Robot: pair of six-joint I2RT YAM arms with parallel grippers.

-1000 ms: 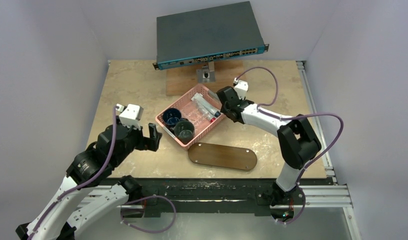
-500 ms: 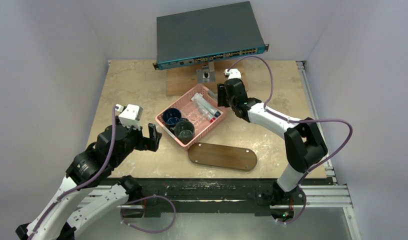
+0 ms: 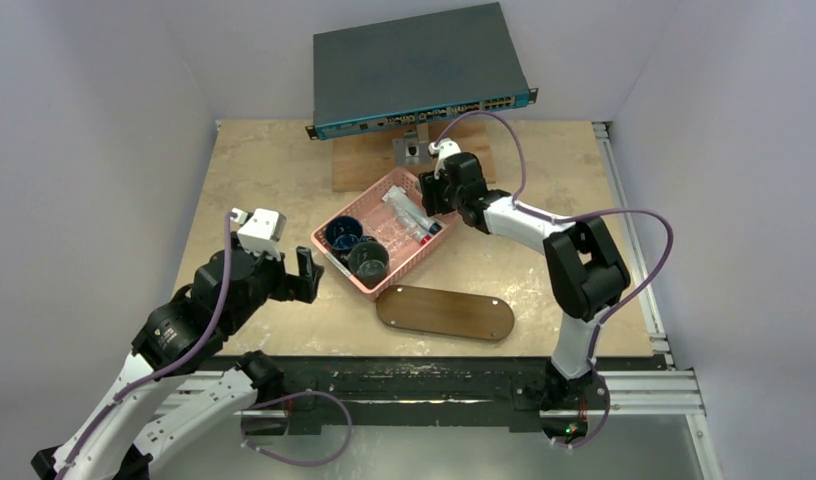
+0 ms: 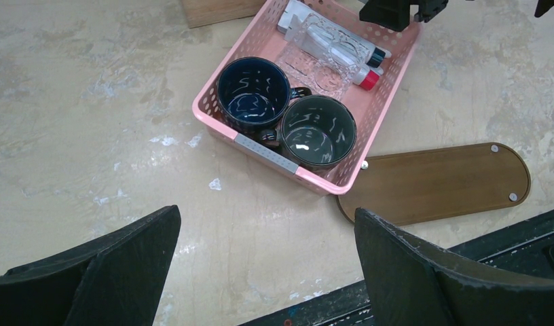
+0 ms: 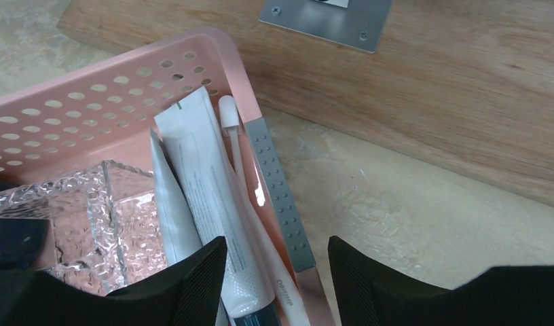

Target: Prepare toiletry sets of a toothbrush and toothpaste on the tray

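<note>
White toothpaste tubes point(image 5: 206, 197) and a slim white toothbrush point(image 5: 237, 156) lie in the far right corner of the pink basket point(image 5: 125, 88), beside clear crinkled wrapping point(image 5: 104, 217). They also show in the left wrist view point(image 4: 328, 42) and the top view point(image 3: 409, 215). My right gripper point(image 5: 274, 248) is open and empty. It hovers just above the basket's right rim, one finger over the tubes and the other outside the basket; it also shows in the top view point(image 3: 427, 195). The dark-brown tray point(image 3: 444, 313) lies bare in front of the basket and shows in the left wrist view point(image 4: 437, 183). My left gripper point(image 4: 266, 224) is open and empty, left of the basket in the top view point(image 3: 302, 275).
Two dark mugs point(image 4: 252, 92) point(image 4: 318, 129) stand in the basket's near end point(image 4: 213, 119). A grey network switch point(image 3: 414, 70) sits at the back on a wooden board point(image 5: 430, 88) with a metal bracket point(image 5: 322, 17). The table's front rail runs below the tray.
My right gripper has swung left and farther back, from the basket's right side to over its far right corner. The left arm, basket and tray have not moved.
</note>
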